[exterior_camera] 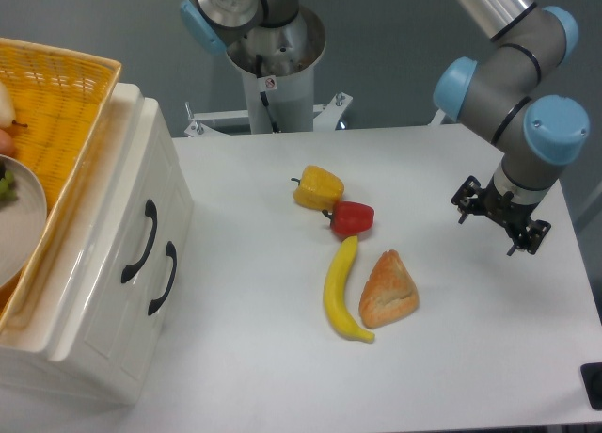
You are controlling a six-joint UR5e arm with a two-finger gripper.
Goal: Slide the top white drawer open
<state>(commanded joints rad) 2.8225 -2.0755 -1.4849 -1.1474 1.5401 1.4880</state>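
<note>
The white cabinet stands at the left of the table with its front turned to the right. The top white drawer carries the left curved black handle and sits flush and shut. The lower drawer with its own black handle is also shut. My gripper hangs far to the right above the table, well away from the cabinet. Its black body shows below the wrist. Its fingers are spread open.
A yellow wicker basket with a plate sits on the cabinet. A yellow pepper, a red pepper, a banana and a bread piece lie mid-table. The robot base stands at the back.
</note>
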